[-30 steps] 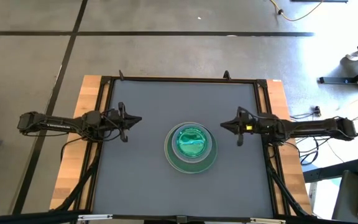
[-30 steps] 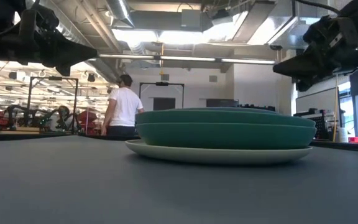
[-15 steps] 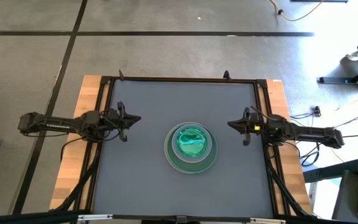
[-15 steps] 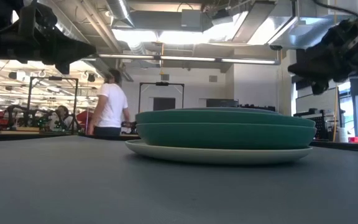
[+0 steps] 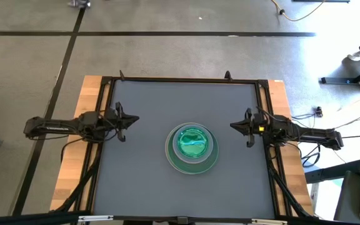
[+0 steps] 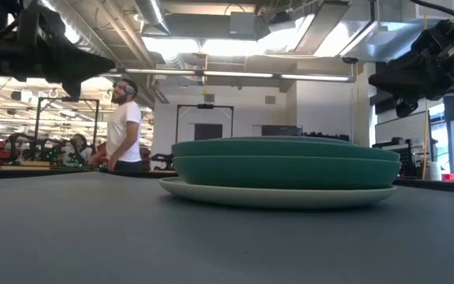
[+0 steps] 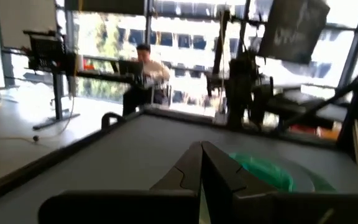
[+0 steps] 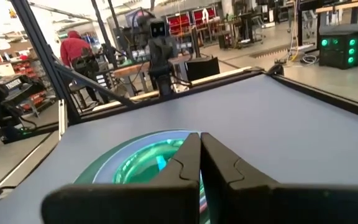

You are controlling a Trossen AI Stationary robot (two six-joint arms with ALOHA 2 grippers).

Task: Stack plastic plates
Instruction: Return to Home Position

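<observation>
Counter: flat rectangular counter (image 5: 155,100) covered by a smooth matte grey sheet, bordered by a thin black frame with pale wooden boards (image 5: 92,87) showing at its left and right edges.
Plate stack: one stack of round plastic plates (image 5: 192,148), midway between the counter's left and right edges and slightly nearer the edge shown lowest in the high view; the discs lie concentric and level.
Base plate: matte cream-white plate (image 6: 211,189), shallow and wide, its thin rim projecting beyond the plates above it and resting on the grey sheet.
Middle plates: two matte green plates (image 6: 286,171) with rounded, thick-looking edges, nested one upon the other.
Top plates: smaller translucent plates (image 5: 192,141), glossy cyan and bright green, lying inside the larger rims; their number cannot be told.
Left end effector: left end effector (image 5: 132,119) above the counter's left edge, well apart from the stack; its two dark angular fingers (image 7: 185,174) are pressed together and grasp nothing.
Right end effector: right end effector (image 5: 233,127) above the counter's right edge, well apart from the stack; its dark fingers (image 8: 185,165) are likewise clenched and empty.
Background: a person (image 6: 123,130) in a white shirt stands in the room beyond the counter.
</observation>
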